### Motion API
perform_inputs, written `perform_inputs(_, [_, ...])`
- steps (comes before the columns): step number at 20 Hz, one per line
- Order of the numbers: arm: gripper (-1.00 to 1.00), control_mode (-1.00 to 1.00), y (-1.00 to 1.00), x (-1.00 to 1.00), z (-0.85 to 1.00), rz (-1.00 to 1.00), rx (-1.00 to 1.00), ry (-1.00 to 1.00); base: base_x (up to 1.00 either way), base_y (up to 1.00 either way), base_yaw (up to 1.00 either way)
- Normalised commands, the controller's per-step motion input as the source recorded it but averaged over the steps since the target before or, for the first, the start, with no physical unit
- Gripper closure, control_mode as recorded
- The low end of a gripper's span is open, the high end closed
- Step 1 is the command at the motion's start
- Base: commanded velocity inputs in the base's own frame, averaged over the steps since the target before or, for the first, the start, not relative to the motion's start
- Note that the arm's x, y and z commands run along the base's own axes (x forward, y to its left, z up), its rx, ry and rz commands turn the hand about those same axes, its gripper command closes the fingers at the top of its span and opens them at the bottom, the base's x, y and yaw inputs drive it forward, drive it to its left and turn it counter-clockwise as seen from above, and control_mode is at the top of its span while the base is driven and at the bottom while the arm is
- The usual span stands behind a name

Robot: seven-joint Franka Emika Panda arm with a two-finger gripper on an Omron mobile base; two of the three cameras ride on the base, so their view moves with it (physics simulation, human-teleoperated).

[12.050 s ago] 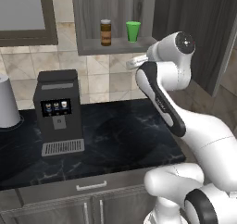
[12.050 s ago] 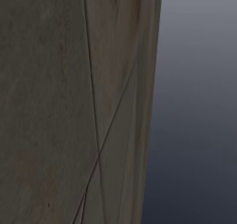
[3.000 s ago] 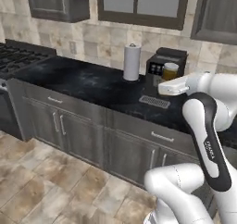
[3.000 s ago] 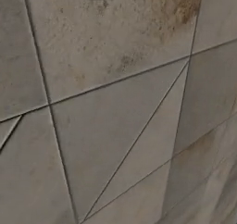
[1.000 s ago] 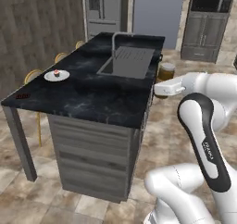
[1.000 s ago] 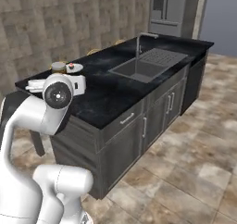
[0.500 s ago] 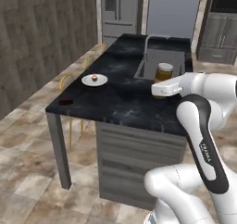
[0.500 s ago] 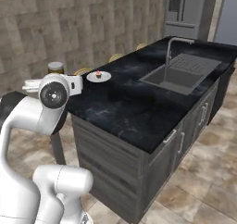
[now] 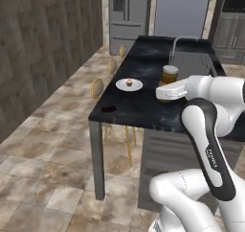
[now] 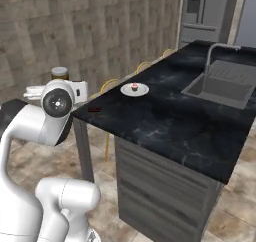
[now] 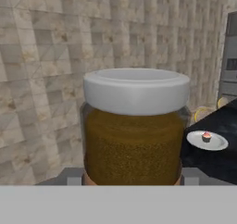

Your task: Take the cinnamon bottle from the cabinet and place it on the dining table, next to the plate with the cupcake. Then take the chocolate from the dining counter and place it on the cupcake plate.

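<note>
Closer now, our base faces the table (image 9: 143,109); our gripper (image 9: 167,92) pinches the cinnamon bottle (image 9: 168,77) upright for carrying, plate (image 9: 136,86) at its nine o'clock

One cinnamon bottle (image 9: 169,75), one plate (image 9: 129,85), one cupcake (image 9: 128,82), one chocolate (image 9: 108,109), one dining table (image 9: 143,106).

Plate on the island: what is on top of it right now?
The plate carries the pink-frosted cupcake, near its middle. The chocolate lies apart on the black top, near the corner. The plate surface under the cupcake is covered.
</note>
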Motion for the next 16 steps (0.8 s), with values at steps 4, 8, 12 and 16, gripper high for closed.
perform_inputs(4, [1.00,1.00,0.00,0.00,0.00,0.00,0.00,0.00,0.00,1.00,-0.28])
perform_inputs(8, [1.00,1.00,0.00,0.00,0.00,0.00,0.00,0.00,0.00,1.00,-0.38])
perform_inputs(12, [1.00,1.00,0.00,0.00,0.00,0.00,0.00,0.00,0.00,1.00,-0.44])
perform_inputs(16, [1.00,1.00,0.00,0.00,0.00,0.00,0.00,0.00,0.00,1.00,-0.46])
